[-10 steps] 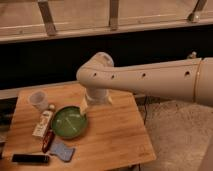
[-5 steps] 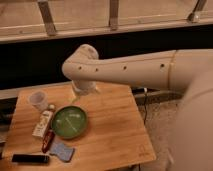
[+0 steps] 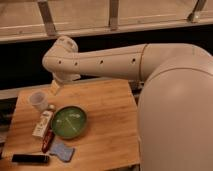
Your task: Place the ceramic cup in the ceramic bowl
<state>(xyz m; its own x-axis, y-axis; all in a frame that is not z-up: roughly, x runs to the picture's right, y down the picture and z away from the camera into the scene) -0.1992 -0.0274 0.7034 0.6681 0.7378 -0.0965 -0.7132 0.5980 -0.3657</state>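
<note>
While ceramic cup [image 3: 37, 100] stands on desk [image 3: 107, 127] at rear left, near but apart from ceramic bowl [image 3: 69, 121], no step of task done. Gripper [image 3: 56, 88] hangs just above and right of cup, not holding it; spread or closed, cannot tell. Left: grasp cup, lift, carry over bowl, set inside.

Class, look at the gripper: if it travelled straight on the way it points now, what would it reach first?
Probably the bare wooden table close beside the ceramic cup; the gripper hangs pointing down there, though depth is unclear.
</note>
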